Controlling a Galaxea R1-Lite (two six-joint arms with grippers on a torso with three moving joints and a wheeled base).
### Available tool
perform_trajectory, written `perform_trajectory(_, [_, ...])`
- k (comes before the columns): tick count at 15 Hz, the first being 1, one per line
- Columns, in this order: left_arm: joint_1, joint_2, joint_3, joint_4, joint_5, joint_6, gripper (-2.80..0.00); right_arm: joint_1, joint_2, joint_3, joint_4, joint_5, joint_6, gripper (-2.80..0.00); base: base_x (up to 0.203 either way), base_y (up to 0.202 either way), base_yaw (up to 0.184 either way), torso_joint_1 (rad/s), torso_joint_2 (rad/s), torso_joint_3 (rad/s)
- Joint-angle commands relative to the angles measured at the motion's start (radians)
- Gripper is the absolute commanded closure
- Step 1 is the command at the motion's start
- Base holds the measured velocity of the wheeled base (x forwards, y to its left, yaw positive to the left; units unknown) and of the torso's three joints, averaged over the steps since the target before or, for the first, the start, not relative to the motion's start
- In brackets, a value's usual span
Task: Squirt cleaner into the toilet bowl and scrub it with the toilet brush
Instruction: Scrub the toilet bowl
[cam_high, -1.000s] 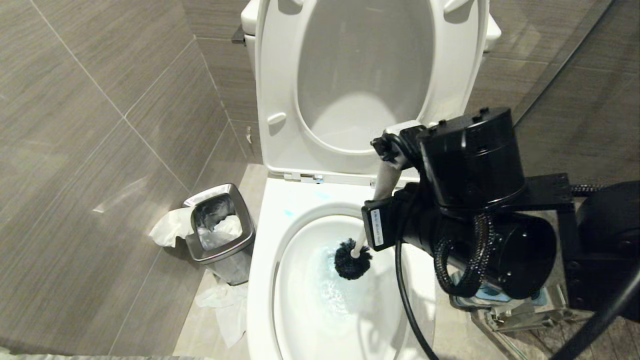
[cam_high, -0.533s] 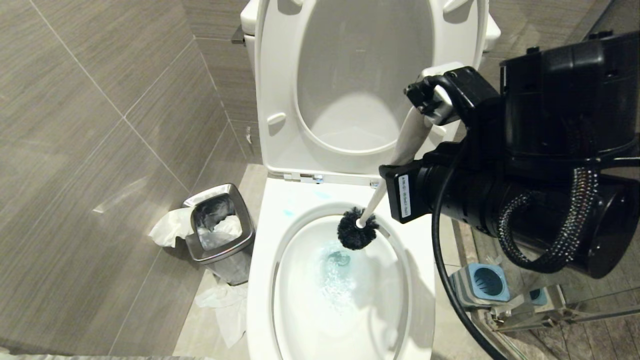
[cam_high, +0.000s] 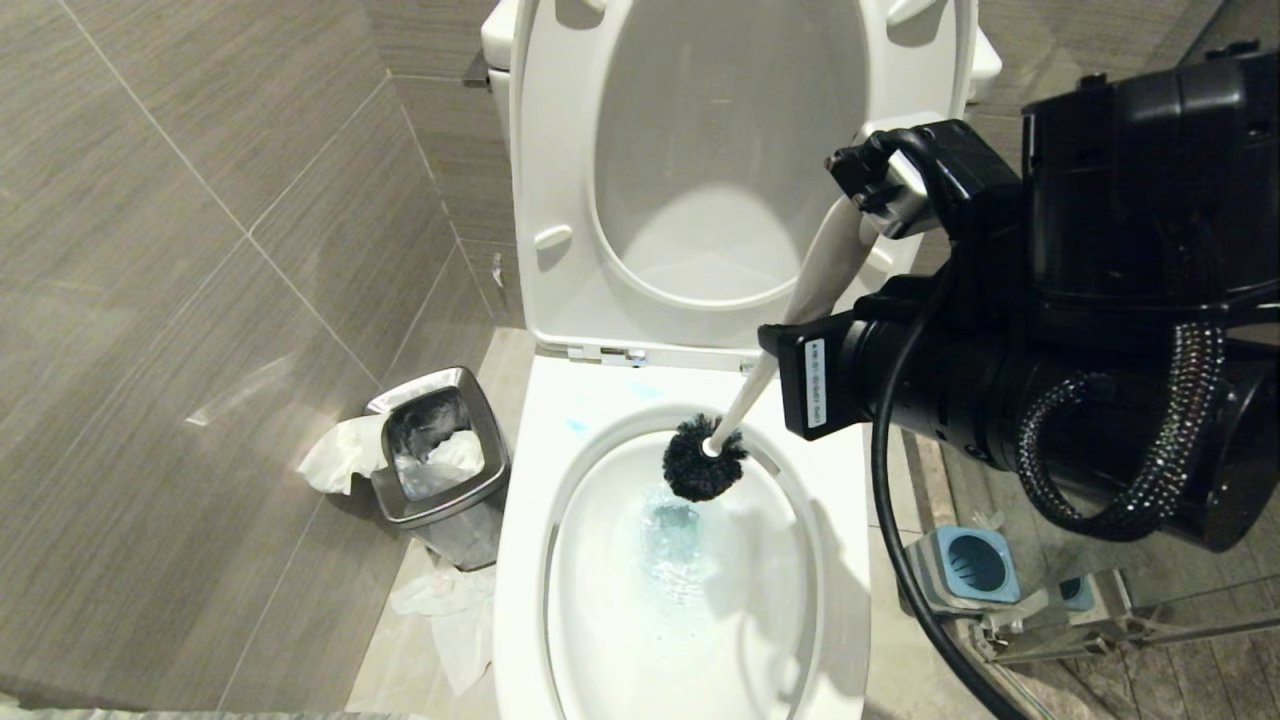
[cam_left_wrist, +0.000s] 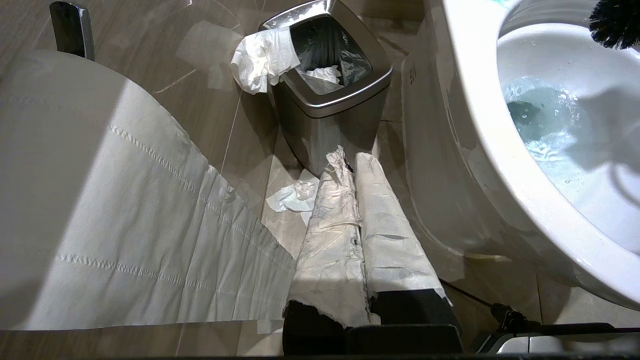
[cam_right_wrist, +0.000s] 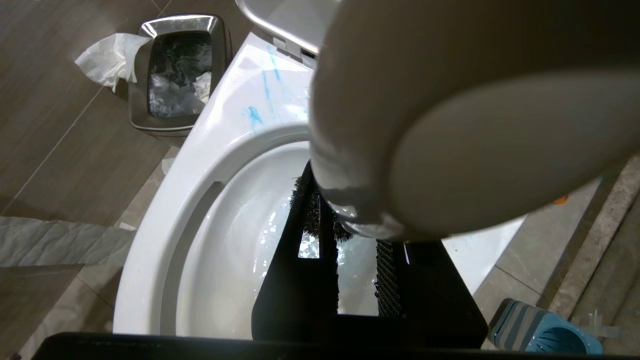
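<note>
One toilet bowl (cam_high: 520, 560), seat and lid raised upright behind it. One toilet brush (cam_high: 705, 468). One steel waste bin (cam_high: 440, 455) beside the bowl, on its left flank, with white tissue (cam_high: 340, 452) draped over its rim and more tissue (cam_high: 445, 610) on the floor just beside the bowl's base. One blue-and-grey brush holder (cam_high: 960, 570) on the floor off the bowl's right flank.

Cleaner (cam_high: 675, 535): pale turquoise tint in the water at the bottom of the bowl; a few blue streaks (cam_right_wrist: 260, 107) on the broad rim at the back of the bowl, nearer the bin side.

Right gripper (cam_high: 870, 200) is above the back right of the bowl, in front of the raised seat, clenched on the lower part of the brush's light-grey handle. The handle slants down from the fingers toward the bowl; the black bristle head sits inside the basin at its back wall, just above the water, well below the fingers. In the right wrist view the handle's rounded end fills the near field above the two black fingers (cam_right_wrist: 300, 280).

Left gripper (cam_left_wrist: 350, 240) is low beside the bowl's left outer wall, pointing toward the bin; its two paper-wrapped fingers are pressed together, holding nothing.
</note>
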Motion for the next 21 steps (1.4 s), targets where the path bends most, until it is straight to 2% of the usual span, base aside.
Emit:
perform_trajectory(1, [0.001, 0.0, 0.002, 0.0, 0.0, 0.0, 0.0, 0.001, 0.001, -0.006, 0.004, -0.002, 0.0, 0.0, 0.0, 0.0, 0.0, 0.0, 0.0, 0.0])
perform_trajectory(8, [0.001, 0.0, 0.002, 0.0, 0.0, 0.0, 0.0, 0.001, 0.026, 0.013, 0.052, -0.002, 0.001, 0.0, 0.0, 0.0, 0.0, 0.0, 0.0, 0.0])
perform_trajectory(11, [0.001, 0.0, 0.002, 0.0, 0.0, 0.0, 0.0, 0.0, 0.038, -0.074, 0.066, -0.001, 0.0, 0.0, 0.0, 0.0, 0.0, 0.0, 0.0, 0.0])
perform_trajectory(12, [0.001, 0.0, 0.002, 0.0, 0.0, 0.0, 0.0, 0.0, 0.04, -0.104, 0.107, 0.0, 0.001, 0.0, 0.0, 0.0, 0.0, 0.0, 0.0, 0.0])
perform_trajectory(16, [0.001, 0.0, 0.002, 0.0, 0.0, 0.0, 0.0, 0.001, 0.041, -0.026, 0.112, 0.002, 0.047, 0.0, 0.0, 0.0, 0.0, 0.0, 0.0, 0.0])
perform_trajectory(19, [0.001, 0.0, 0.002, 0.0, 0.0, 0.0, 0.0, 0.001, 0.035, -0.15, 0.163, 0.005, 0.045, 0.0, 0.0, 0.0, 0.0, 0.0, 0.0, 0.0])
perform_trajectory(21, [0.001, 0.0, 0.002, 0.0, 0.0, 0.0, 0.0, 0.002, 0.002, -0.176, 0.226, 0.006, 0.048, 0.0, 0.0, 0.0, 0.0, 0.0, 0.0, 0.0])
